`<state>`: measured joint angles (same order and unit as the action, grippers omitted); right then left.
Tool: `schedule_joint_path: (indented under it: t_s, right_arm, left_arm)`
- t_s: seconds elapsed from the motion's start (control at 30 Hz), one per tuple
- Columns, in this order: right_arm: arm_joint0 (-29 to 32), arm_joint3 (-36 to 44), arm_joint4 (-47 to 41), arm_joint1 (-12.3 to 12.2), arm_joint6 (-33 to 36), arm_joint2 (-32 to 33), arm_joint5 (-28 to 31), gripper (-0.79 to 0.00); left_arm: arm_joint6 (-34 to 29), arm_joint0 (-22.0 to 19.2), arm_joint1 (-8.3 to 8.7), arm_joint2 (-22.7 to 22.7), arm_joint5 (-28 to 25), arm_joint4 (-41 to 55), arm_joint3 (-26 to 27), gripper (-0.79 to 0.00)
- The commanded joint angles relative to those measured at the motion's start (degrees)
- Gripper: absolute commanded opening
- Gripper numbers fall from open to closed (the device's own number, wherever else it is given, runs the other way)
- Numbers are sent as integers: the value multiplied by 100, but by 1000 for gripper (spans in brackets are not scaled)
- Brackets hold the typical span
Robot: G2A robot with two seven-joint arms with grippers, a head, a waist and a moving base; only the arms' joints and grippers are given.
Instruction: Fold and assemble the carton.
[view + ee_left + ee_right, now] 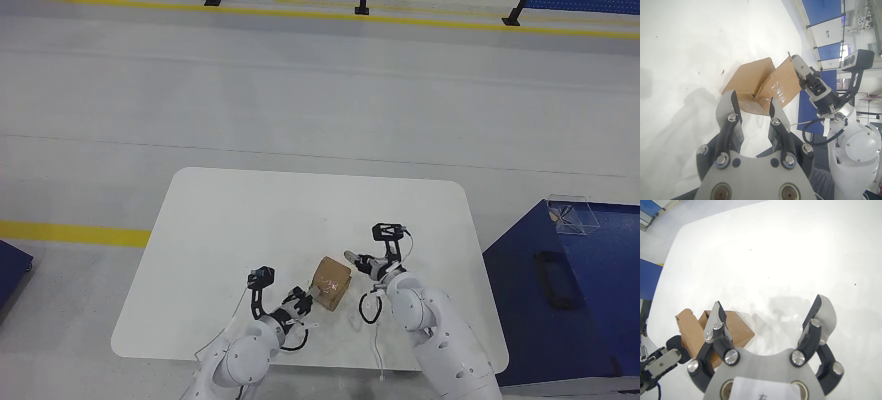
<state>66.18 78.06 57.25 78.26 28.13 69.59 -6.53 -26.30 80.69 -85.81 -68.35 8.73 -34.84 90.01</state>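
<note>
White, round-cornered table (250,210) on a pale grey floor (300,90). One yellow stripe (70,233) lies at 9 o'clock, a second stripe (400,18) at 12 o'clock. A blue cabinet (580,300) stands at 3 o'clock.

One carton (330,282), two end effectors (752,96) (768,300), one table (250,220)

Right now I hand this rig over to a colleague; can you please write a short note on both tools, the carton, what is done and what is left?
Left tool: part open, tips at a near corner of the carton.
Right tool: open wide, empty; one finger against the raised flap.
Carton: on the table near its front edge, between the two arms.
Done: body stands up as a box.
Left: fold the taped flap down, close the carton.
</note>
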Motion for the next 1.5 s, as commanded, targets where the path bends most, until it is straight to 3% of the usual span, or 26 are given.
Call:
schedule_joint_path:
  t_s: [0.0,0.3,0.63,0.87,1.2,1.47]
  right_arm:
    - [-61,-66,10,9,42,-65,67,0]
    - [193,206,351,-37,-174,-127,472,0]
    - [338,271,673,-47,-352,-181,339,0]
    - [438,356,675,-42,-826,-50,64,0]
    - [398,317,621,-52,-612,-2,225,0]
    - [271,189,568,-21,-582,-71,182,0]
  left_arm:
    - [27,-30,0,44,-25,17,-59,-468]
    - [66,-75,26,104,-7,58,-125,-480]
    - [39,-161,41,225,200,53,-209,-486]
    - [87,-194,55,292,270,23,-215,-486]
    - [133,-187,83,322,262,57,-159,-493]
    - [336,-92,115,276,-51,192,-79,-526]
